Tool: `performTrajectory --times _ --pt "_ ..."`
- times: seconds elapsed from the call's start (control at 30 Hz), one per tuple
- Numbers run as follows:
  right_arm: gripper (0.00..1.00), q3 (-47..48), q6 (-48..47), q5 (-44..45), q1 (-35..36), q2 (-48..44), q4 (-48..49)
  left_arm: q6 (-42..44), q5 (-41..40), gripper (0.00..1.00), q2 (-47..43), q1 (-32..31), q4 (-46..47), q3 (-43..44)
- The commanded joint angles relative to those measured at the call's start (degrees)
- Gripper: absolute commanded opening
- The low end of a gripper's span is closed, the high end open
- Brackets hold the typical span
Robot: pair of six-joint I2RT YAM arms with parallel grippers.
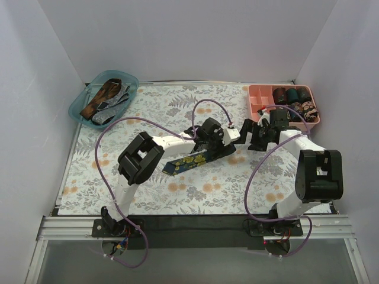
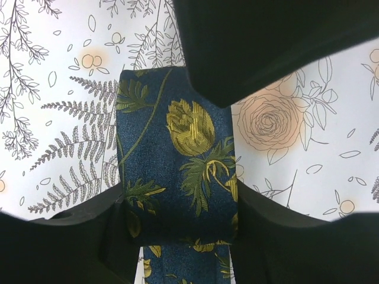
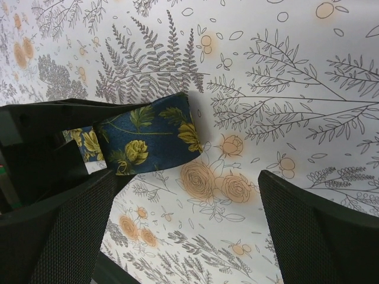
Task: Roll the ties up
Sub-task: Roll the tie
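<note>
Floral cloth (image 1: 177,198) bears basket (image 1: 75,111) and pink tray (image 1: 254,102) at far corners; left gripper (image 2: 177,234) pinches navy tie (image 2: 177,148), right gripper (image 3: 189,207) gapes wide

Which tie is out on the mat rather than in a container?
The navy tie with yellow flowers; the others are piled in the blue basket or rolled in the pink tray.

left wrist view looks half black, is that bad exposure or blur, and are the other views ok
Left wrist: the navy tie is sharp, weave visible; the left hand's fingers are featureless black. Right wrist: tie and tablecloth crisp, the right hand's fingers show mesh. Top external: even light, faint shadows, no glare.
</note>
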Motion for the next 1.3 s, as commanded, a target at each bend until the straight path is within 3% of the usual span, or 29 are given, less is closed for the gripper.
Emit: performTrajectory --times 0.0,0.07,0.4,1.1,1.27 --pt "0.90 -1.2 1.0 -3.3 -0.2 1.5 5.6 -0.2 3.1 0.45 -0.7 0.6 0.7 -1.8" --pt "0.90 -1.9 1.2 -5.1 -0.3 2.8 7.4 -0.5 3.4 0.42 -1.3 0.7 1.5 -3.3" --pt "0.88 -7.5 5.9 -16.4 -0.5 7.8 25.0 -1.9 5.5 0.42 -3.1 0.8 3.3 -6.7" --pt "0.75 -13.0 3.7 -22.3 1.4 16.2 32.3 -8.1 5.5 0.43 -4.7 0.8 13.4 -14.4" --pt "0.68 -12.3 4.0 -22.2 2.1 17.4 32.8 -8.3 4.6 0.43 -4.4 -0.3 14.8 -15.5"
